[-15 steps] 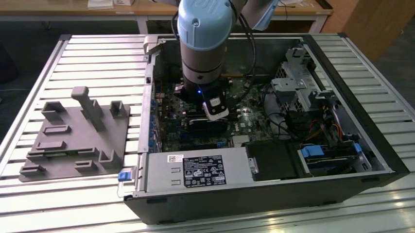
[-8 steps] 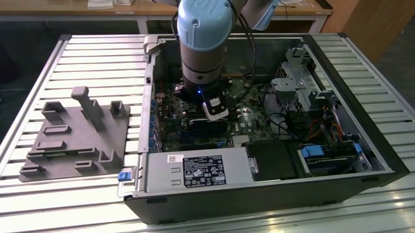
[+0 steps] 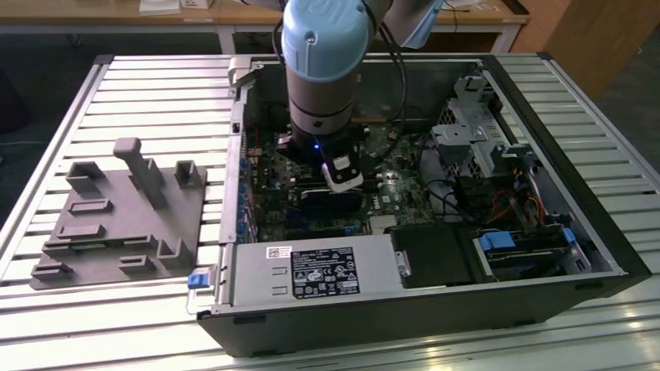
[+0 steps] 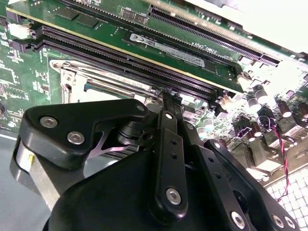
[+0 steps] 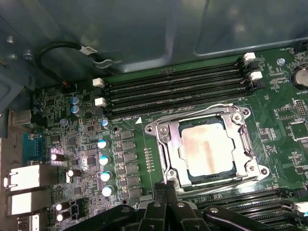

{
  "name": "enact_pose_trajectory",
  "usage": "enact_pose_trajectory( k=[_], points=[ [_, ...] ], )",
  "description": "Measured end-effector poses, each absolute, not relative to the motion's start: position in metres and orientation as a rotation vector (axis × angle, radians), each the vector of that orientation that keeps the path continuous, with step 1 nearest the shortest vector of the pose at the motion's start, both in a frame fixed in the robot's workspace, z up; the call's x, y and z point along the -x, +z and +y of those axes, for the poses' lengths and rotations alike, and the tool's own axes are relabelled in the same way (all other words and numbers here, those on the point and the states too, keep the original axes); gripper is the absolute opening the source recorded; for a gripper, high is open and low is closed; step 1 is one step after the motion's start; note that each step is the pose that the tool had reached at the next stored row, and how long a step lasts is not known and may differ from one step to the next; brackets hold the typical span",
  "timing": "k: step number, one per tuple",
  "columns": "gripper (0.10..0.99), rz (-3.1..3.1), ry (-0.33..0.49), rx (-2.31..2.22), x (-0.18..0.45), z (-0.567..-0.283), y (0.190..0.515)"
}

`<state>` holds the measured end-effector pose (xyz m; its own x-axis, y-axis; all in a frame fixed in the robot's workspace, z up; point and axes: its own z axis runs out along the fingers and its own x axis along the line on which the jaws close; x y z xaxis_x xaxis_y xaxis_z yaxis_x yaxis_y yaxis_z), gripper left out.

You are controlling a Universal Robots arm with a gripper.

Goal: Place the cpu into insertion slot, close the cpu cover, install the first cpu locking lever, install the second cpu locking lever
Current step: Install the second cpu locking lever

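Currently fingers (image 5: 166,185) pressed together, tips at the edge of the cover (image 5: 169,147), touching or just above, cannot tell. Cpu (image 5: 207,149) seated in slot (image 5: 185,166), cover closed over it, on motherboard (image 5: 130,144) inside case (image 3: 577,255) on tabletop (image 3: 124,85).
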<state>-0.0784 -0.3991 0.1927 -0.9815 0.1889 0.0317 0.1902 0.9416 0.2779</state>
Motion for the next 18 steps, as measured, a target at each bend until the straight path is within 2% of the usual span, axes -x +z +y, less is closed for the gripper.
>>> enact_pose_trajectory(
  k=[18],
  points=[
    [0.106,-3.091,-0.443,0.302,0.0788,-0.3985,0.1907]
  ],
)
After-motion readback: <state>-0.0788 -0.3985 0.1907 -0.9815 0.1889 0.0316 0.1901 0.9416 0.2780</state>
